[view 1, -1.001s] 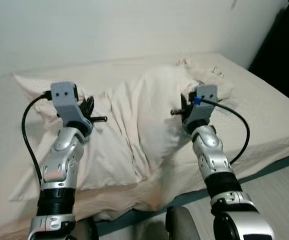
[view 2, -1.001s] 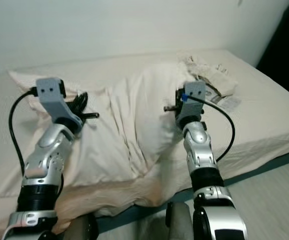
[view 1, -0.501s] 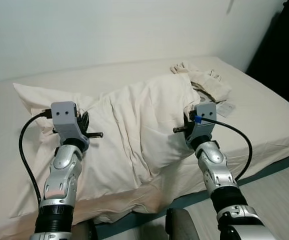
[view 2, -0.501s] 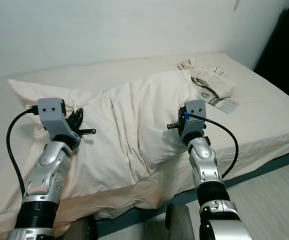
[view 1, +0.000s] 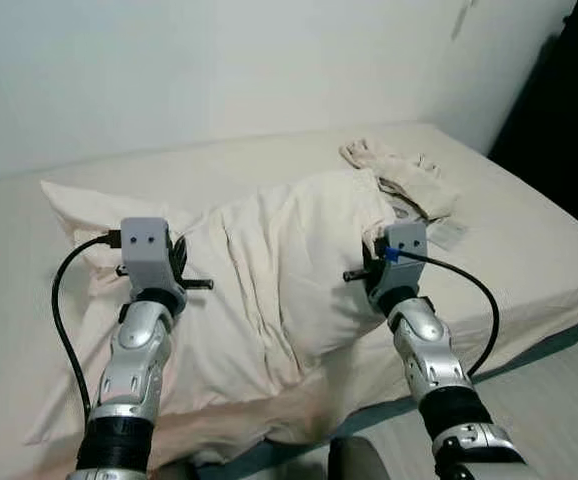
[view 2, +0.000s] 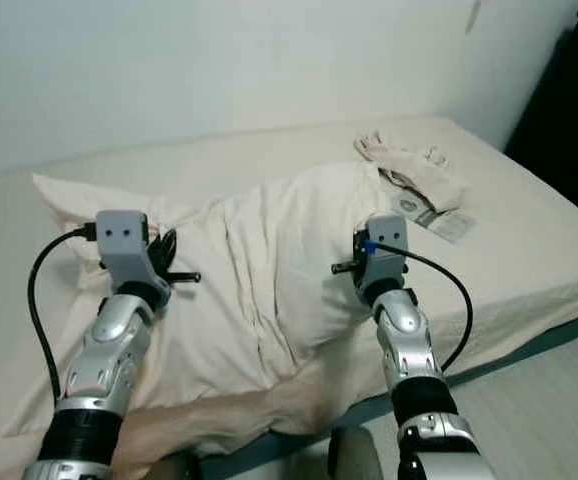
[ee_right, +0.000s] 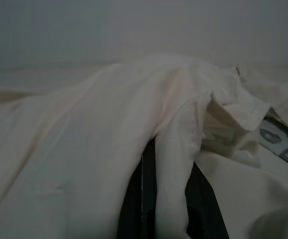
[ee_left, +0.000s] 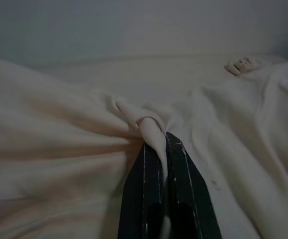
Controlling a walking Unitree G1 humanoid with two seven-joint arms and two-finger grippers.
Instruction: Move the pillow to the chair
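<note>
1. The pillow (view 1: pixel 279 270), a large cream one in a loose, wrinkled case, lies across the bed (view 1: pixel 529 240). It runs from the robot's left to its right, with its near edge close to the bed's front edge.
2. The left gripper (ee_left: pixel 155 144) is at the pillow's left part. In the left wrist view its two black fingers (ee_left: pixel 181 164) are pressed together on a twisted fold of the case, and the cloth bunches into creases that radiate from the pinch.
3. The right gripper (ee_right: pixel 166 149) is at the pillow's right end, just under its raised corner. In the right wrist view a fold of the case hangs between its fingers (ee_right: pixel 146 164) and covers the tips, and the fingers pinch that fold.
4. Between the two grips the pillow humps up, with deep folds running down its middle toward the near edge.
5. Beyond the pillow's right end, near the bed's far right corner, lies a crumpled cream cloth (view 1: pixel 389 160), close to the pillow's corner.
6. Just beside that cloth, nearer the robot, a flat printed packet (view 2: pixel 439 222) lies on the sheet, partly tucked under the cloth's edge.
7. A plain pale wall (view 1: pixel 219 60) stands behind the bed, and a dark area (view 1: pixel 569 110) fills the far right.
8. A strip of pale floor (view 1: pixel 569 380) shows to the right, below the bed's front edge.
9. A black cable (view 1: pixel 64 310) loops beside the left arm, and another (view 1: pixel 479 290) curves off the right wrist.
</note>
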